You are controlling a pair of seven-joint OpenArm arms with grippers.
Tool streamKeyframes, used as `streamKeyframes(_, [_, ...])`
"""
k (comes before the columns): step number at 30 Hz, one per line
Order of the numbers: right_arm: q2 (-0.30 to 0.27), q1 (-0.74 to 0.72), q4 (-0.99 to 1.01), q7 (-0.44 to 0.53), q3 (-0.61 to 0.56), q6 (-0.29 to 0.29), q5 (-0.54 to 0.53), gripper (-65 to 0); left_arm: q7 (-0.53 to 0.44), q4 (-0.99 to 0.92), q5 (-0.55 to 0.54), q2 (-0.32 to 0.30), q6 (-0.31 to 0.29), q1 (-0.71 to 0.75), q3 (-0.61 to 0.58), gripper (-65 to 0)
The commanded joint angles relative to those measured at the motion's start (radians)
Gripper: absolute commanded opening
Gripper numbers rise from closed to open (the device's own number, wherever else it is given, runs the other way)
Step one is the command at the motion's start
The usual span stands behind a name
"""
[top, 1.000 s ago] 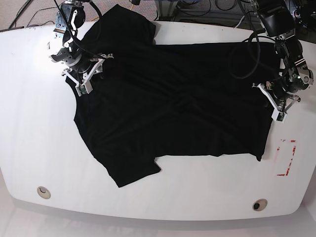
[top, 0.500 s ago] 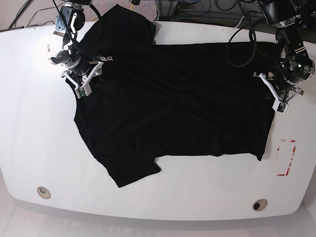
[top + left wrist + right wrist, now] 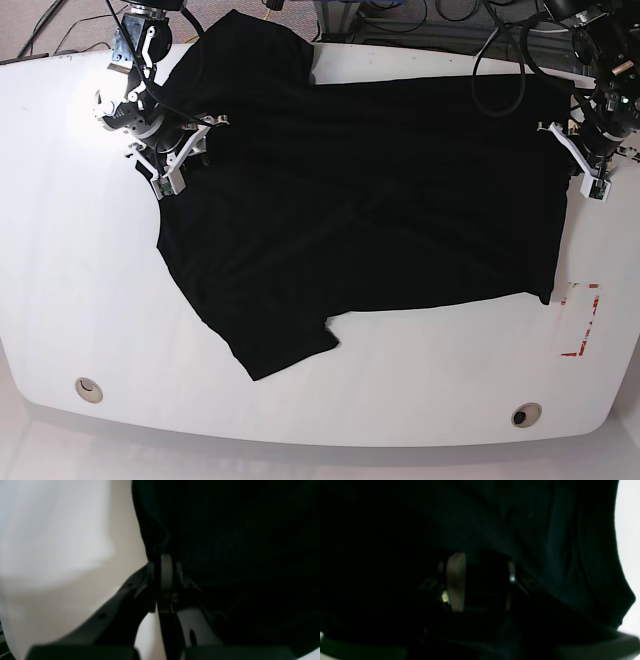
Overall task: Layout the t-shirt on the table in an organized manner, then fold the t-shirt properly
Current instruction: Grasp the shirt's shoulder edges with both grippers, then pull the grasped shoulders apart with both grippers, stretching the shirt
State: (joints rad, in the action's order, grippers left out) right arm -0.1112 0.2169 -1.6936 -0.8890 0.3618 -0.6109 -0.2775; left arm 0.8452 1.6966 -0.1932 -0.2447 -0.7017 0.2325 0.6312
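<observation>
Left pincer [image 3: 588, 166] has pulled the t-shirt [image 3: 360, 200] hem outward, closer to the red tape outline [image 3: 582, 320]. Only the left pincer pinches cloth; right pincer [image 3: 172, 150] is part open over the collar side. Shirt lies spread on worktop [image 3: 60, 250]. Still laying out; next, flatten remaining wrinkles.

The black t-shirt [image 3: 360, 200] was spread across the white table [image 3: 70, 290], wrinkled, one sleeve pointing toward the near edge. Its collar side lay under the part-open right gripper [image 3: 172, 165], its hem edge was pinched by the left gripper [image 3: 585, 165]. A red tape outline [image 3: 583, 320] was seen just beside the hem corner.
</observation>
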Motion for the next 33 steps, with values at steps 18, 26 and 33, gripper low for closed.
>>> streamKeyframes(18, [-0.011,-0.004,-0.007,-0.002,0.003,-0.007,-0.006,-44.1,-0.016,-0.111,-0.005,-0.12,0.004,-0.064,0.036,-58.3])
streamKeyframes(26, [-0.011,-0.004,-0.009,-0.002,0.003,-0.007,-0.006,-44.1,-0.016,-0.115,-0.005,-0.127,0.004,-0.064,0.037,-22.5])
streamKeyframes(33, [-0.011,-0.006,-0.041,-0.002,0.003,-0.005,-0.007,-44.1,-0.016,-0.115,-0.007,-0.14,0.004,-0.075,0.037,-12.6])
